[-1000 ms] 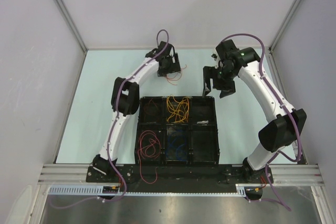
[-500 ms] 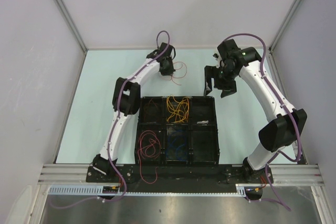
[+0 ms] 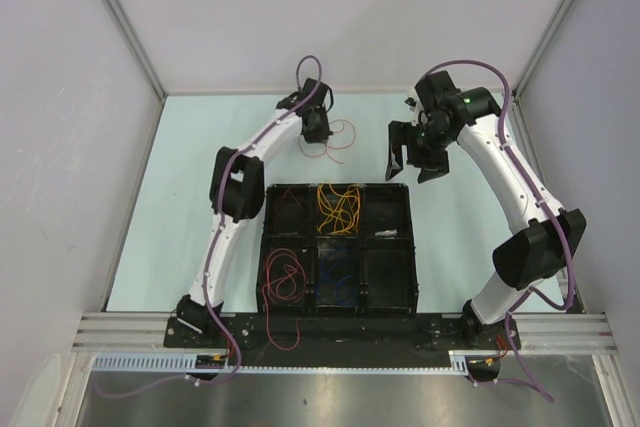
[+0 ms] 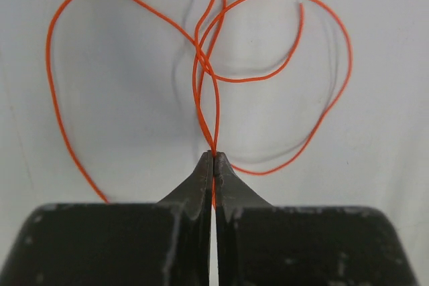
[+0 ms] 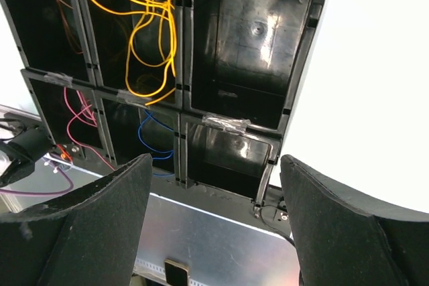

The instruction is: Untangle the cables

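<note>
Nearest the arm bases, a black plastic tray (image 3: 412, 247) divided into six compartments sits on the pale green tabletop (image 3: 180, 197). Its near-left compartment holds a loose crimson wire coil (image 3: 283, 280), part of which spills over the near rim. The near-middle compartment holds a thin dark blue wire (image 3: 335, 272). In the far row, the middle compartment holds a tangle of yellow-orange wires (image 3: 340, 207), and the far-left one shows a few dark red strands.

Beyond the tray's far-right corner the right gripper (image 3: 412, 159) hangs above the table with its jaws spread wide and nothing between them; its wrist view looks back down over the tray.

Farthest out, past the tray's far-left side, the left gripper (image 4: 214, 159) has its jaws pressed together, pinching a thin orange-red wire (image 4: 207, 69) at the very tips. From the pinch two strands run away, cross, and fan into wide loops lying on the table
</note>
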Controlling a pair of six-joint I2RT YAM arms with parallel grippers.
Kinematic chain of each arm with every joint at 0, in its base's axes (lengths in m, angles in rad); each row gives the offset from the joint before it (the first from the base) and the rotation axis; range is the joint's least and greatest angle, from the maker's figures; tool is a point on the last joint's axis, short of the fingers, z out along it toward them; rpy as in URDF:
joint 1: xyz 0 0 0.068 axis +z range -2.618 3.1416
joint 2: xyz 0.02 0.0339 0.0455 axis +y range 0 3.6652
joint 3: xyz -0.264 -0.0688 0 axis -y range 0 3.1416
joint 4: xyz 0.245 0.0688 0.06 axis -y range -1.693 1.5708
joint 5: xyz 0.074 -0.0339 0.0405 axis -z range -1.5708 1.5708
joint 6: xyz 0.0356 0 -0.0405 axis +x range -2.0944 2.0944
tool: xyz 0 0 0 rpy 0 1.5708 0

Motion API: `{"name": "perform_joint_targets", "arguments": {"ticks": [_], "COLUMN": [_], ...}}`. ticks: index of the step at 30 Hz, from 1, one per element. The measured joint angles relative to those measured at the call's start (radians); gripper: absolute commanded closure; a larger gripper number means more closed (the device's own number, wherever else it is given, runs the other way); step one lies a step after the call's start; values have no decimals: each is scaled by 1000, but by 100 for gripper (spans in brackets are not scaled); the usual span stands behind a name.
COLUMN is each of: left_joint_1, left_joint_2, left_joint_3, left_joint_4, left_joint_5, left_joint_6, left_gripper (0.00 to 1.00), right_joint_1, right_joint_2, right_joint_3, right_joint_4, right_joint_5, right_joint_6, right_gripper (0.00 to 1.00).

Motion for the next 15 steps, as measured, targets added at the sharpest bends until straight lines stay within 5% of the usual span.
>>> {"name": "perform_joint_targets", "arguments": {"ticks": [15], "left_joint_1": [-6], "left_joint_2": [-333], "left_joint_3": [-68], "left_joint_4": [-33], "left_joint_5": [38], "left_joint_6": [-10], "left_gripper": [100], "right_joint_1": [0], "right_joint_2": [-90], "right_joint_3": [-15], "right_joint_4": [54], "right_joint_5": [-32], "right_joint_6": [35], "right_gripper": [19]}}
